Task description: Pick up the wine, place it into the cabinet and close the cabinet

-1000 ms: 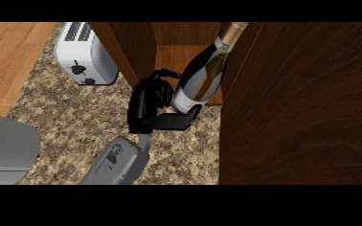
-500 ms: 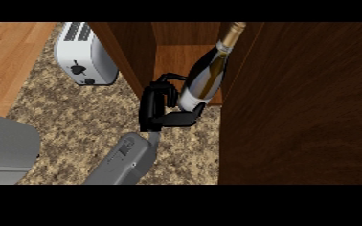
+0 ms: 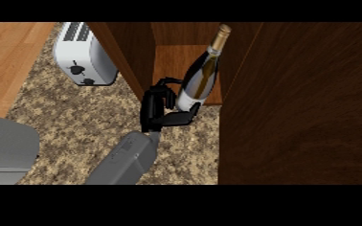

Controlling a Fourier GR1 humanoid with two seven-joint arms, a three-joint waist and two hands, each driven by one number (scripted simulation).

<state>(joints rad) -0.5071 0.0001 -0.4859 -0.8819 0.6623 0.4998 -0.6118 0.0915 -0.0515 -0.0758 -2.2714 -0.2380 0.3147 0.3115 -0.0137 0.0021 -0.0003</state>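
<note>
while gripped by the right hand [image 3: 157, 109], wine bottle [image 3: 200, 79] tilts into the open cabinet [image 3: 188, 64]

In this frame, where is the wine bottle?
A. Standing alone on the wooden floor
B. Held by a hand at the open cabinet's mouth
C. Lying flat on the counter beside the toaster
B: the hand curls round the wine bottle's base, neck tilted into the cabinet.
</note>
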